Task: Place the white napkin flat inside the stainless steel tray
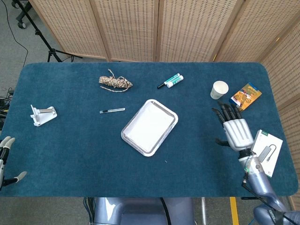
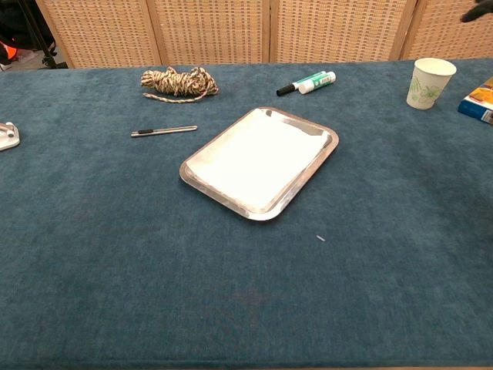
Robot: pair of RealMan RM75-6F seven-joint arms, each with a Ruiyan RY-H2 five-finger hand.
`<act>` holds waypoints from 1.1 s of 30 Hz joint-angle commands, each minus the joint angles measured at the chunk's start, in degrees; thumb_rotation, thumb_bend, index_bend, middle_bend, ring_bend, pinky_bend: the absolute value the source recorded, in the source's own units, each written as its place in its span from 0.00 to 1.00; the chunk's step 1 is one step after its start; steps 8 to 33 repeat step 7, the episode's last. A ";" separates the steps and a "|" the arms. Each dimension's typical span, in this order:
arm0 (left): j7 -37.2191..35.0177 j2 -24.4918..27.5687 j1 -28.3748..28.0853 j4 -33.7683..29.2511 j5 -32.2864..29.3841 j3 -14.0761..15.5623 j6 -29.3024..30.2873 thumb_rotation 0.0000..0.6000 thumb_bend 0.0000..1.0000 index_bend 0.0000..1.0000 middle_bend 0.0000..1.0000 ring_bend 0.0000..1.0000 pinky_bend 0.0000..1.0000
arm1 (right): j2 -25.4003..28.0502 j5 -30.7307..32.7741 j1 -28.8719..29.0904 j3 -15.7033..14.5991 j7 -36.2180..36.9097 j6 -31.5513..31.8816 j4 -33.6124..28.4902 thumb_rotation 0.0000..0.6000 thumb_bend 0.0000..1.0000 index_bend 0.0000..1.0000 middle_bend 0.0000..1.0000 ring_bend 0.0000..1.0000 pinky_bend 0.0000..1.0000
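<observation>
At the far left edge we see our left robot hand (image 1: 5, 157) low beside the surface (image 1: 70, 150), holding nothing, with its fingers apart. Just up from it lies a small white bracket (image 1: 42, 114). Further to the right lies a bundle of rope (image 1: 115, 83), and below it a thin pen (image 1: 112, 110).

In the middle sits the stainless steel tray (image 1: 172, 113), well apart from both robot hands. The white napkin (image 1: 149, 125) lies flat inside it and fills the bottom of the tray. Up from the tray lie two markers (image 1: 170, 81) side by side.

Over to the right stands a paper cup (image 1: 219, 89), just above our right robot hand (image 1: 234, 130). Beside the cup lies a small colorful box (image 1: 245, 96).

Our right robot hand is over the right part of the surface, far to the right of the tray. Its fingers are spread wide and it holds nothing. Just to its right lies a white box (image 1: 267, 150) with a cable pictured on it.
</observation>
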 commanded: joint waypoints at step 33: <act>-0.27 -0.11 0.79 0.00 0.42 -0.09 1.57 1.00 0.00 0.00 0.00 0.00 0.00 | 1.99 -6.43 -11.14 -5.81 11.71 8.94 6.67 1.00 0.00 0.10 0.00 0.00 0.00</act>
